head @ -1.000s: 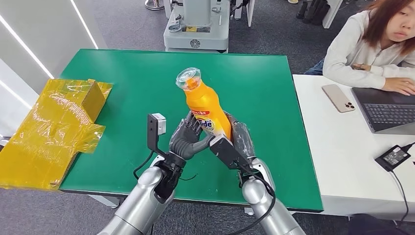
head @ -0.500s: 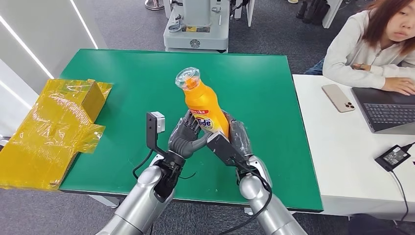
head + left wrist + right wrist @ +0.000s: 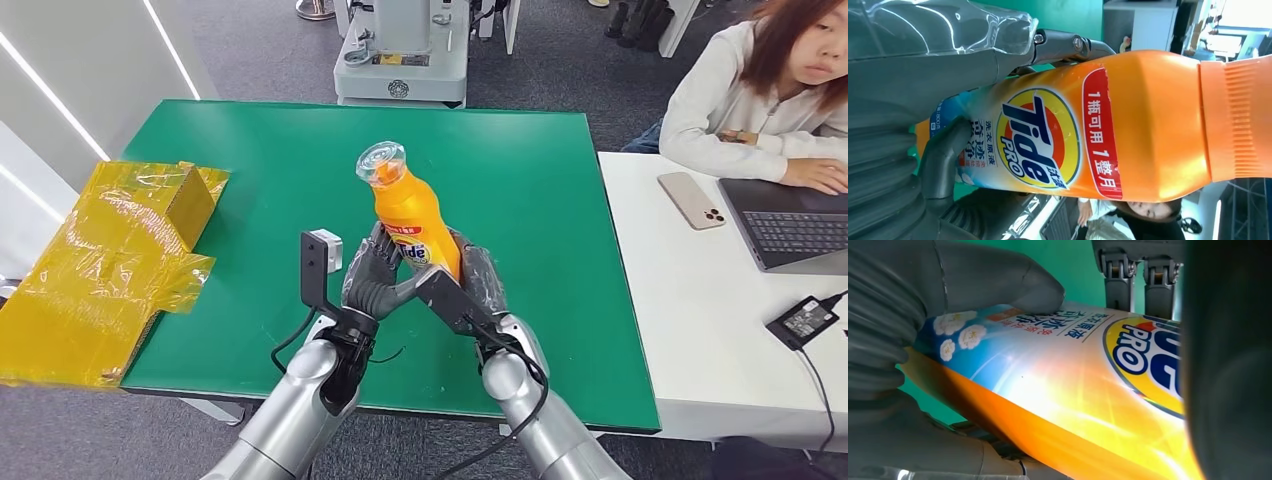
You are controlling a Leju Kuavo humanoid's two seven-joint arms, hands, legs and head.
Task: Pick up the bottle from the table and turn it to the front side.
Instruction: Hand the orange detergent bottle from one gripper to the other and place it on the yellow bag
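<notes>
An orange Tide detergent bottle [image 3: 412, 218] with a clear cap stands raised over the green table [image 3: 280, 180], leaning slightly to the left. Both hands are at its lower body. My left hand [image 3: 372, 283] is open at its left and my right hand [image 3: 470, 285] wraps it from the right. The left wrist view shows the front label of the bottle [image 3: 1073, 135] facing that camera, with the thumb of my left hand [image 3: 943, 160] pressed on it. The right wrist view shows the bottle [image 3: 1058, 375] up close against my right hand [image 3: 903, 340].
A yellow wrapped box and plastic sheet [image 3: 110, 255] lie at the table's left edge. A white table [image 3: 700, 300] on the right holds a phone [image 3: 691, 199], a laptop [image 3: 790, 225] and a charger [image 3: 803, 321], with a person [image 3: 760, 90] seated there. Grey equipment [image 3: 402, 55] stands behind the green table.
Both hands and the bottle have shifted slightly left together. The grip is the same.
</notes>
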